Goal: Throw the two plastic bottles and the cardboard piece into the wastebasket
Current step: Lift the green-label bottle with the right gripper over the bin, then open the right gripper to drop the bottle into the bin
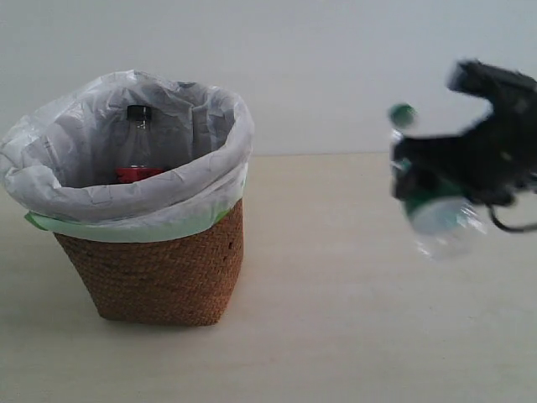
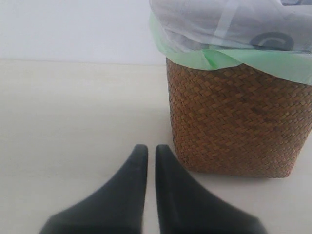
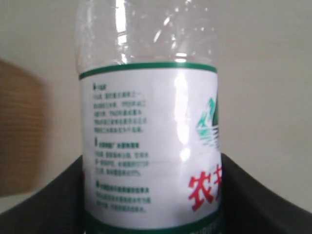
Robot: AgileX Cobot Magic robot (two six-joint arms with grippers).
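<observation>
The brown wicker wastebasket with its white bag stands on the left of the table. Inside it the black-capped bottle with the red label stands upright. My right gripper hangs in the air at the right, blurred, shut on the green-capped bottle, whose cap points up and left. In the right wrist view the green-white label fills the frame between the black fingers. My left gripper is shut and empty, in the air beside the wastebasket. The cardboard piece is out of view.
The pale table stretches between the basket and the right arm. A plain light wall rises behind. The bag's pale green edge folds over the basket's rim.
</observation>
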